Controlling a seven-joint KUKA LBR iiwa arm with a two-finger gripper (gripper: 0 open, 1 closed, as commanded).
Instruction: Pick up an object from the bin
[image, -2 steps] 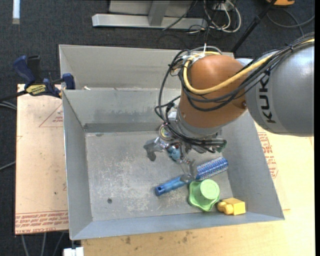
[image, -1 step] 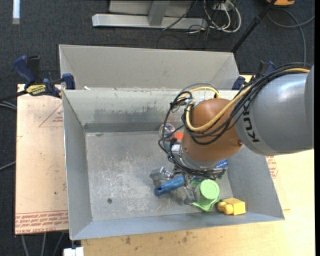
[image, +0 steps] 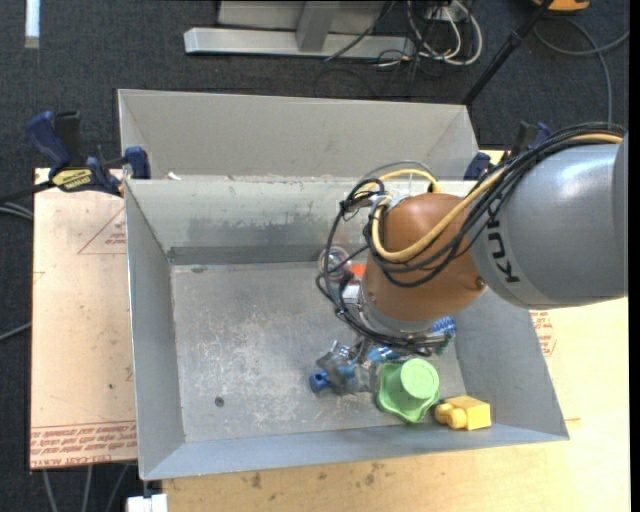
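Observation:
My gripper (image: 345, 362) reaches down from under the arm's orange cover to the bin floor, right of centre and near the front wall. A small blue piece (image: 319, 381) lies on the floor just left of its tip. A green cup-like plastic thing (image: 406, 388) with a scalloped rim lies immediately to the right, close against the gripper. Whether anything is in the gripper is hidden by its own metal parts. A yellow block (image: 463, 412) rests further right, in the front right corner.
A blue thing (image: 442, 327) peeks out from under the cover at the right wall. A clear piece with an orange spot (image: 340, 266) lies behind the arm near the back wall. The bin's left half is bare grey floor.

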